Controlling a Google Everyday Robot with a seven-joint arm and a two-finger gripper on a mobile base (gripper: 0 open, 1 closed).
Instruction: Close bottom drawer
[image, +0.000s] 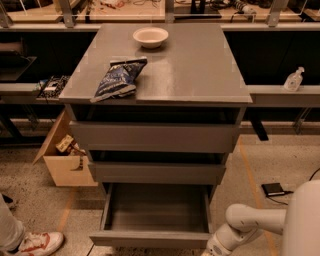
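Note:
The bottom drawer (150, 238) is pulled out wide open from the grey cabinet (200, 60), and its shallow grey box is empty. The middle drawer front (157, 172) and the top drawer front (152, 136) stand slightly out above it. My white arm (250, 220) comes in from the lower right. My gripper (212, 250) sits at the frame's bottom edge, right beside the open drawer's front right corner, and is mostly cut off.
A white bowl (150, 36) and a blue chip bag (117, 79) lie on the cabinet top. A cardboard box (62, 155) stands on the floor at left. A person's shoe (37, 243) is at bottom left. A small black object (273, 189) lies on the floor at right.

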